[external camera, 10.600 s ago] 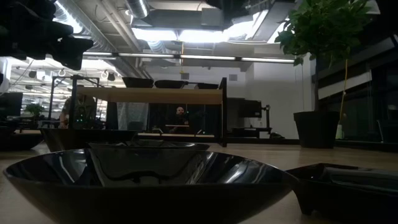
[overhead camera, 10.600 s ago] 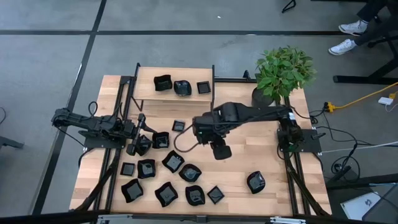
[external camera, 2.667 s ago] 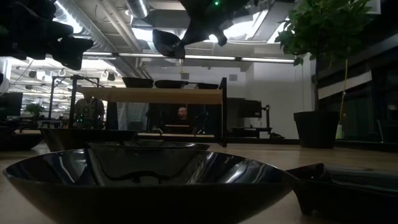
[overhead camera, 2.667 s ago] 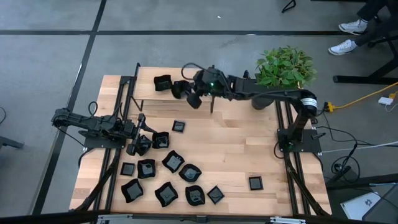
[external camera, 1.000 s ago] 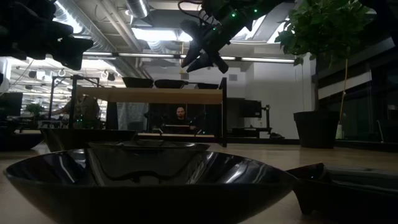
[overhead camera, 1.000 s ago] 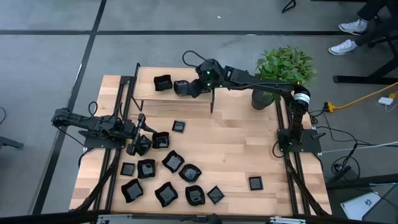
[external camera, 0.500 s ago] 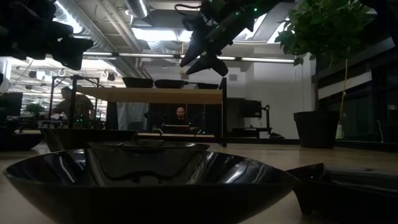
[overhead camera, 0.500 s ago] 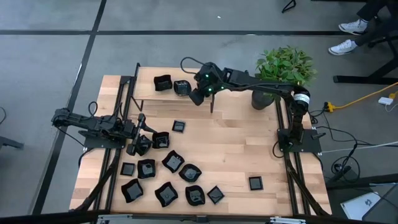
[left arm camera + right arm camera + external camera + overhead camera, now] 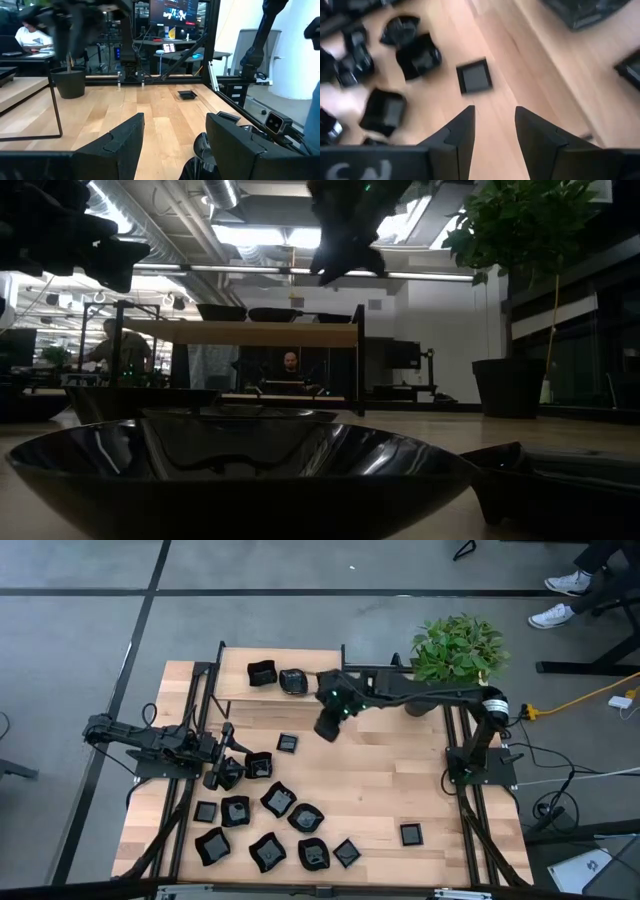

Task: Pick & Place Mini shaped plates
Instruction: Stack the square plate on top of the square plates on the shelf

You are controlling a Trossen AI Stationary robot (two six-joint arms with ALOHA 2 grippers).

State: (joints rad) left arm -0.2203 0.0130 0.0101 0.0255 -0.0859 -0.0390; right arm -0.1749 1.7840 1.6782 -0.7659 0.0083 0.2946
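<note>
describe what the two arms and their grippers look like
Both arms are dark, jointed, near-black. The right arm has a small green light near its wrist and a pale band by its base joint. The right gripper has two flat, angular dark fingers; the left gripper looks alike.

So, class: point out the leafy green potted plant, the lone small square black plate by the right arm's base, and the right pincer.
Leafy green potted plant (image 9: 457,648), high view, foliage.
Lone small square black plate (image 9: 410,834), high view, centre.
Right pincer (image 9: 327,729), high view, fingertips.

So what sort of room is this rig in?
Most likely an open-plan office or lab: exposed ceiling ducts, a person at a desk, monitors and an office chair beyond the table.
</note>
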